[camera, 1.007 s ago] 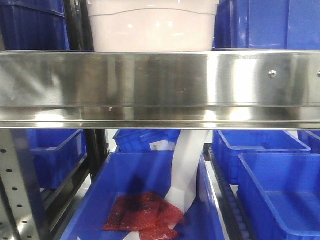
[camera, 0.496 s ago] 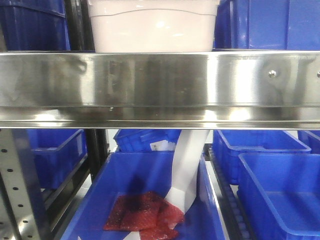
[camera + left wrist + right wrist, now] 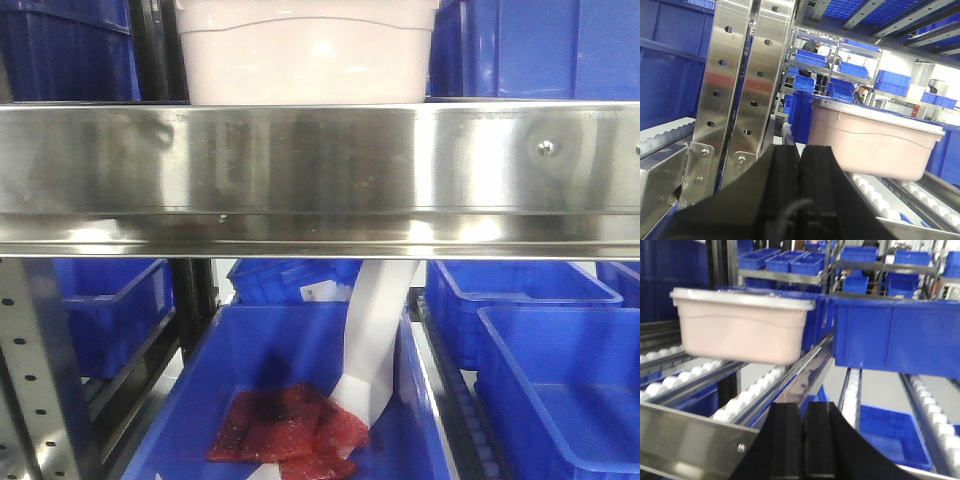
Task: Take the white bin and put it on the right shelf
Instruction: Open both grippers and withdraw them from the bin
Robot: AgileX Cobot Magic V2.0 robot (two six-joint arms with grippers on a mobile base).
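The white bin (image 3: 305, 55), off-white and faintly pink with a glossy lid, rests on the rollers of the right shelf behind its shiny steel front rail (image 3: 320, 170). In the left wrist view the white bin (image 3: 875, 145) lies ahead and to the right of my left gripper (image 3: 801, 147), which is shut on nothing and apart from it. The right wrist view has the white bin (image 3: 740, 330) ahead and to the left. My right gripper (image 3: 803, 405) is shut and empty, low by the rail (image 3: 690, 437), clear of the bin.
Blue bins (image 3: 530, 50) flank the white bin; one blue bin (image 3: 895, 335) stands close on its right. Perforated steel uprights (image 3: 735, 85) rise left of the left gripper. Below the rail, a blue bin (image 3: 300, 350) holds red bags (image 3: 285, 425) and a white sheet.
The bin and shelf stand as before. Only the reflections on the steel rail shift slightly.
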